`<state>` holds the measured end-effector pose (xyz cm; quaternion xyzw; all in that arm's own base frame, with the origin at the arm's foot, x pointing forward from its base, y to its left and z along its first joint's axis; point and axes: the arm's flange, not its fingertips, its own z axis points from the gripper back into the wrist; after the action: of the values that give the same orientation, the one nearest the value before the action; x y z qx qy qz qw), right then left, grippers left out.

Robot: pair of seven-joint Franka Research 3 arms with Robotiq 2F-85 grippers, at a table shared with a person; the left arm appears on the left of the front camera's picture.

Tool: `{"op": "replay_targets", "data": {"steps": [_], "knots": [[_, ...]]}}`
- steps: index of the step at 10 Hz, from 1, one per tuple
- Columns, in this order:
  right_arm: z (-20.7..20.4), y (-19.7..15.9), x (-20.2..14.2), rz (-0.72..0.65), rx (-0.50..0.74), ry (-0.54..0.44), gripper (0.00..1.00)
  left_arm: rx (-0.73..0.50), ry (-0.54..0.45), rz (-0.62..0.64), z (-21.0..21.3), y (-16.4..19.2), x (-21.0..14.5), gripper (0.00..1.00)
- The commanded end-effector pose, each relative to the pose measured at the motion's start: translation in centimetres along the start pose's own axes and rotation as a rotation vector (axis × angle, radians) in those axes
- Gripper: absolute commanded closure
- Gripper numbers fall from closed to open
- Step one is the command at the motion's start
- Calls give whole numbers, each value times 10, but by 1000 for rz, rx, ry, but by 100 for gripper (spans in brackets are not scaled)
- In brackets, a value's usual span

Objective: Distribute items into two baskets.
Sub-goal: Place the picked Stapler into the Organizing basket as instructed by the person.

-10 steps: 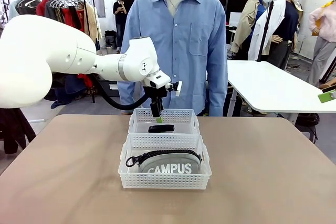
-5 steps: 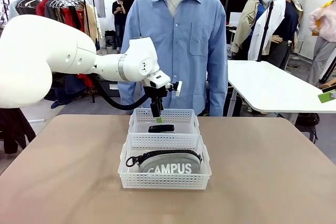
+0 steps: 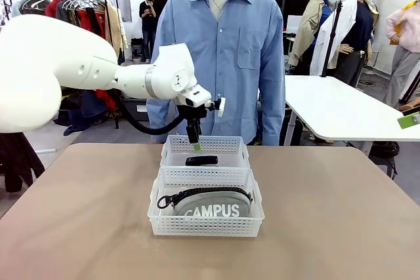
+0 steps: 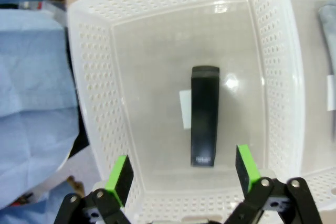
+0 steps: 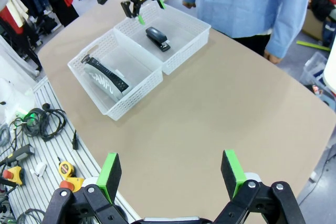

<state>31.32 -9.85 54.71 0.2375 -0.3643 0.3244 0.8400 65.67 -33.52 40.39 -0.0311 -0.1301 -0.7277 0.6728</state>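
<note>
**Jaws apart, both items sitting in their baskets**

Jaws on both my grippers are spread wide and gripping nothing. My left gripper (image 3: 195, 141) hangs just above the far basket (image 3: 205, 143), and the stapler (image 3: 201, 160) lies flat on that basket's floor. Just on my side of the far basket sits the near basket (image 3: 205, 224), with the CAMPUS pouch (image 3: 211, 204) leaning inside it.

I reckon the stapler is small, stiff and fairly dense, with smooth sides; across its narrow body near the middle is where I'd pinch. The pouch looks soft and light, likely to sag, so its top edge by the zipper suits better.

My left wrist view gives the stapler's long axis and the gap to each wall. My right wrist view, with my right gripper (image 5: 172, 174) high over the desk (image 5: 220, 103), takes in both baskets at once.
</note>
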Motion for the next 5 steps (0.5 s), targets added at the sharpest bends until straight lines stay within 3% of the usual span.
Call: {"op": "replay_targets", "data": {"steps": [1,5], "knots": [[1,-1,1,9,11,-19,0,49,-8,87,47,-36,-35,0],[1,-1,1,9,11,-19,0,176,-76,305,138,-117,-125,0]]}}
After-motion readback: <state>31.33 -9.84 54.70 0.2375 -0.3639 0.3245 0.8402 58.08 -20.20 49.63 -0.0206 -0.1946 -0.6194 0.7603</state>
